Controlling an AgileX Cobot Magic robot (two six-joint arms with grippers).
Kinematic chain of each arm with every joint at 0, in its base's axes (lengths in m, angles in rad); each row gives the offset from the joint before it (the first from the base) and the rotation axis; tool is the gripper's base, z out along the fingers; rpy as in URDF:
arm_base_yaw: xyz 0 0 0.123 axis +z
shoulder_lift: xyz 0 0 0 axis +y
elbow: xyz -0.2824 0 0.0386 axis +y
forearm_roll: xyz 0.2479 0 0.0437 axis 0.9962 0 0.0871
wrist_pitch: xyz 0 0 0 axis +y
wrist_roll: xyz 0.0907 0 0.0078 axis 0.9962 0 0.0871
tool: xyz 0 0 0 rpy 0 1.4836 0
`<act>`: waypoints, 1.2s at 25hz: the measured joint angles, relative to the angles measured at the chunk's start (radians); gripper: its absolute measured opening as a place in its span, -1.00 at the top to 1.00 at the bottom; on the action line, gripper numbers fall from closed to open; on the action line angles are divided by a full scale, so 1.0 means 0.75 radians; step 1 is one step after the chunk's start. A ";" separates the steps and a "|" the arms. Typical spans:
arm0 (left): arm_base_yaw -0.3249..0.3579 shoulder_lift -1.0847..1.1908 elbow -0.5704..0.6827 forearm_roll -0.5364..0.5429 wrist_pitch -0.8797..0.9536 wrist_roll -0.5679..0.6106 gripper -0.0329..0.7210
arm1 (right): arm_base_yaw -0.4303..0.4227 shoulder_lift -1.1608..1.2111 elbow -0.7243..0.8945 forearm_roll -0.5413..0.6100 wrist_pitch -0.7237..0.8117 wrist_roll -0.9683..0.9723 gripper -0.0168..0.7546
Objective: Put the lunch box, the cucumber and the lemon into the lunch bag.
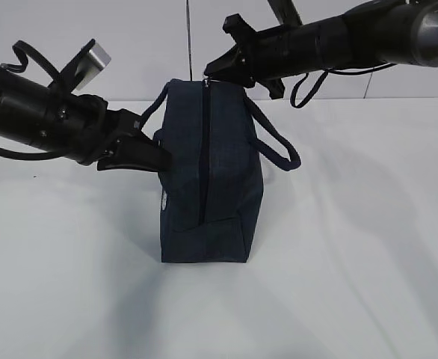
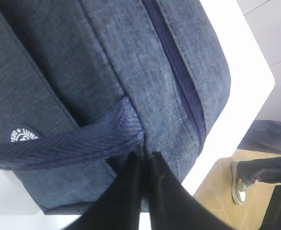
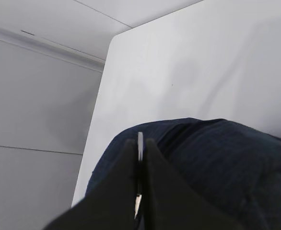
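Observation:
The navy lunch bag stands on the white table with its zipper closed down the facing end. My left gripper is shut on the bag's fabric at the base of a loop handle; the pinch shows in the left wrist view beside the white round logo. My right gripper is at the bag's top end, shut on the thin metal ring pull over the dark fabric. The lunch box, cucumber and lemon are out of view.
The white table spreads around the bag, with a pale wall behind. The bag's other handle hangs to the right. The left wrist view shows the table edge, floor below and a person's shoe.

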 joint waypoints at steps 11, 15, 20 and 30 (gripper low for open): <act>0.000 0.000 0.000 0.011 -0.006 0.000 0.94 | -0.017 0.039 -0.062 0.004 -0.057 0.082 0.96; 0.000 0.000 0.000 0.014 -0.009 0.000 0.94 | -0.026 0.097 -0.152 0.001 -0.051 0.101 0.95; 0.000 0.000 0.000 0.020 -0.011 0.000 0.94 | -0.026 0.171 -0.262 -0.015 -0.029 0.123 0.95; 0.000 0.000 0.000 0.062 -0.019 0.000 0.94 | -0.046 0.292 -0.339 -0.050 0.003 0.158 0.95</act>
